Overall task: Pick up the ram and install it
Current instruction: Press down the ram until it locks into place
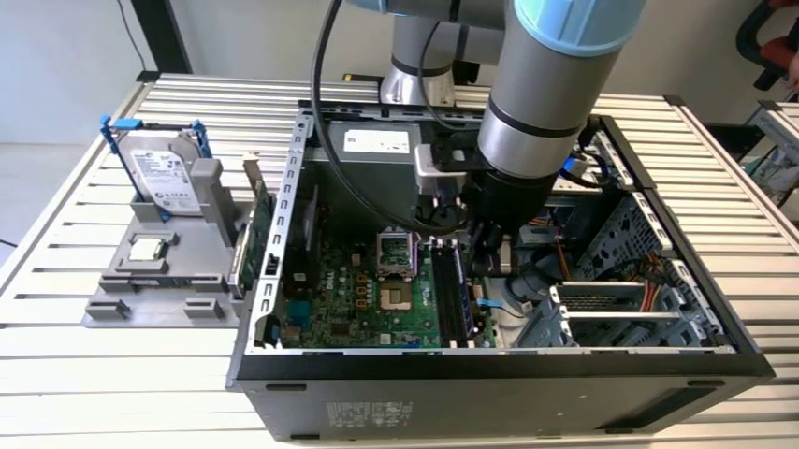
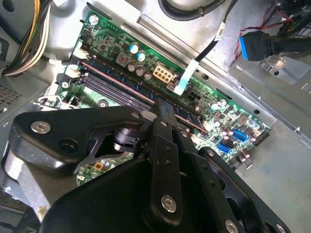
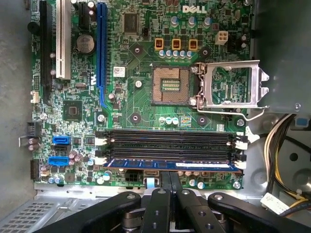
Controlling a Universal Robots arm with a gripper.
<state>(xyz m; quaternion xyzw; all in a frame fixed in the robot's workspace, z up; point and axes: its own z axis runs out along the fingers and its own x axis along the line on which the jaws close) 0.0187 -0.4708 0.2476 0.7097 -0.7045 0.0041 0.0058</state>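
Blue-green and thin, the ram [image 3: 171,165] already lies lengthwise in the memory slot nearest the pincer, edge up, with three empty black slots [image 3: 167,141] beside it toward the open CPU socket [image 3: 170,85]. You have the pincer [image 3: 169,190] directly over the stick's middle, fingers pressed together into one narrow blade, likely so you can push down evenly rather than grip. In the exterior view the arm reaches into the open computer case [image 1: 699,360], which rests on the slatted table [image 1: 112,374].

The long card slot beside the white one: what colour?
Blue; the card slot shows best in the first wrist view.
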